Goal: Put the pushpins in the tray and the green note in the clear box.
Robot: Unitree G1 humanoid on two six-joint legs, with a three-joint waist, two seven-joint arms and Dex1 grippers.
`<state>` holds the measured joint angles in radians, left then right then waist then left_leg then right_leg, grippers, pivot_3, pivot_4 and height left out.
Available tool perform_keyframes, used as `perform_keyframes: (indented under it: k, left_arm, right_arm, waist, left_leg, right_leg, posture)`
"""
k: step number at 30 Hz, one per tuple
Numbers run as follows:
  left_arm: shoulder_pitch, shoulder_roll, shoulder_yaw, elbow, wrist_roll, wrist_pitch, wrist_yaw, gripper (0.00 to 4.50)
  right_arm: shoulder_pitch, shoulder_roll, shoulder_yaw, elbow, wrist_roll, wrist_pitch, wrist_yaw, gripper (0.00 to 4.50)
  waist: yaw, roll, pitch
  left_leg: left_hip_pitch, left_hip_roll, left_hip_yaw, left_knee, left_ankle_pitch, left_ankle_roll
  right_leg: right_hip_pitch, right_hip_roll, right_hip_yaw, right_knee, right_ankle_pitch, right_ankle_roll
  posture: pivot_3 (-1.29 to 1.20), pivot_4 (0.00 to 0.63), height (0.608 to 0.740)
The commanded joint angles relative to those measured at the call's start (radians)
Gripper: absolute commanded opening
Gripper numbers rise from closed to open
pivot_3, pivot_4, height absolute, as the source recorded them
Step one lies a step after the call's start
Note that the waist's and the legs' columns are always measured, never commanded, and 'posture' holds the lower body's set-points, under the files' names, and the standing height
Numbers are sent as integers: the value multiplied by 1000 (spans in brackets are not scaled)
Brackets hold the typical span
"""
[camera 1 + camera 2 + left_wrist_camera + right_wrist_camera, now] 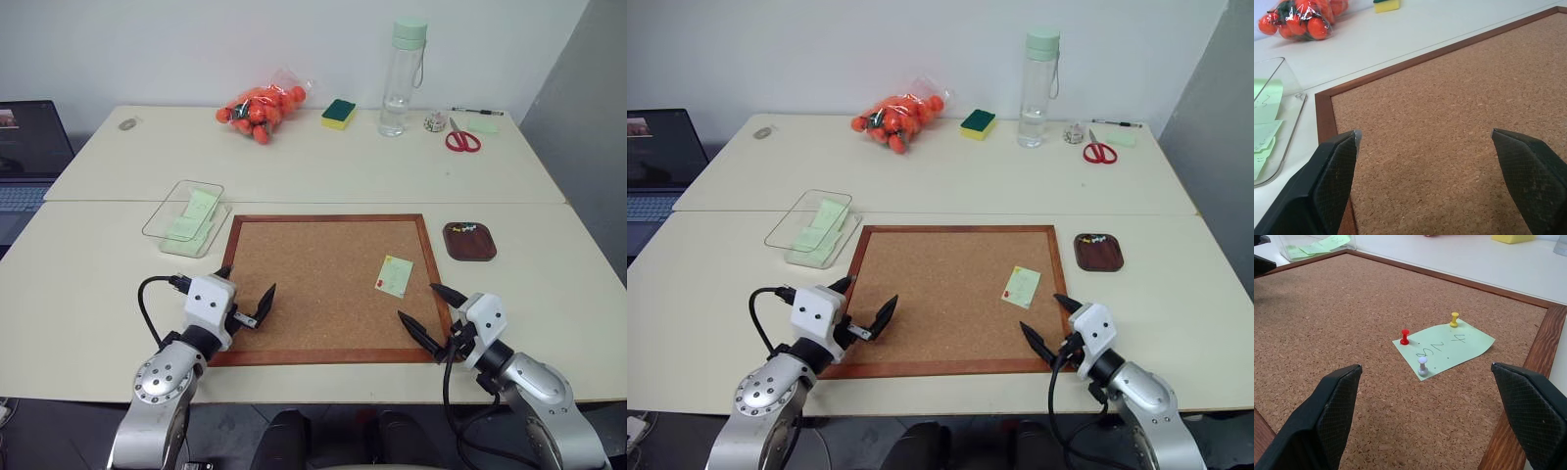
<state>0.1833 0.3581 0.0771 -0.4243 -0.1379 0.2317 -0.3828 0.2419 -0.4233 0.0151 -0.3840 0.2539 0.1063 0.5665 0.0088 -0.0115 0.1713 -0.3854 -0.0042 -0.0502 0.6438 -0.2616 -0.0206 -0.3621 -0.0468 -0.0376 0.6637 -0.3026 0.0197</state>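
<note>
A pale green note (394, 275) lies on the right part of the cork board (323, 284), held by three pushpins: red (1405, 336), yellow (1454, 319) and white (1422, 366). The dark brown tray (469, 241) sits right of the board with a few pins in it. The clear box (185, 217) stands left of the board and holds several green notes. My left gripper (247, 296) hovers open over the board's near left corner. My right gripper (434, 311) is open at the near right corner, pointing toward the note.
At the back of the table are a bag of orange fruit (261, 106), a green-and-yellow sponge (339, 113), a tall clear bottle (402, 78), red scissors (462, 139) and a pen (478, 112). A laptop (29, 147) stands at the far left.
</note>
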Motion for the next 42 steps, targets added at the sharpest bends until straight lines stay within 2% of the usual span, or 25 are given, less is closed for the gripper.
perform_keyframes:
  k: [1, 13, 21, 25, 34, 42]
  left_arm:
    - [-6, -2, 3, -35, -9, -22, -1, 4477]
    - [-32, 20, 8, -35, 11, 1, -5, 4477]
    - [-51, 67, 19, -26, -69, -21, -115, 4477]
    - [-76, 122, 13, -29, -145, -9, -226, 4477]
    - [-183, 223, -11, -15, -197, 42, -351, 4477]
    - [-229, 262, -30, -5, -250, 117, -429, 4477]
  right_arm:
    - [-2, -2, -12, -10, -3, -27, 5, 4500]
    - [-5, 2, -2, -10, -6, -26, 1, 4500]
    - [0, 3, -2, -26, -6, -18, -11, 4500]
    - [9, 0, -4, -44, -3, -11, -15, 4500]
    - [26, -9, -4, -99, -6, 17, -28, 4500]
    - [5, -27, -39, -189, 46, 135, -49, 4500]
  waist:
    - [0, 0, 0]
    - [0, 0, 0]
    - [0, 0, 0]
    - [0, 0, 0]
    - [-1, 0, 0]
    - [-2, 1, 0]
  left_leg:
    - [0, 0, 0, 0, 0, 0]
    - [0, 0, 0, 0, 0, 0]
    - [0, 0, 0, 0, 0, 0]
    - [0, 0, 0, 0, 0, 0]
    - [0, 0, 0, 0, 0, 0]
    - [0, 0, 0, 0, 0, 0]
  right_leg:
    - [0, 0, 0, 0, 0, 0]
    - [0, 0, 0, 0, 0, 0]
    - [0, 0, 0, 0, 0, 0]
    - [0, 0, 0, 0, 0, 0]
    - [0, 0, 0, 1, 0, 0]
    - [0, 0, 0, 1, 0, 0]
  posture:
    - [0, 150, 740]
    - [0, 150, 740]
    - [0, 150, 740]
    - [0, 150, 740]
    - [0, 150, 740]
    - [0, 150, 740]
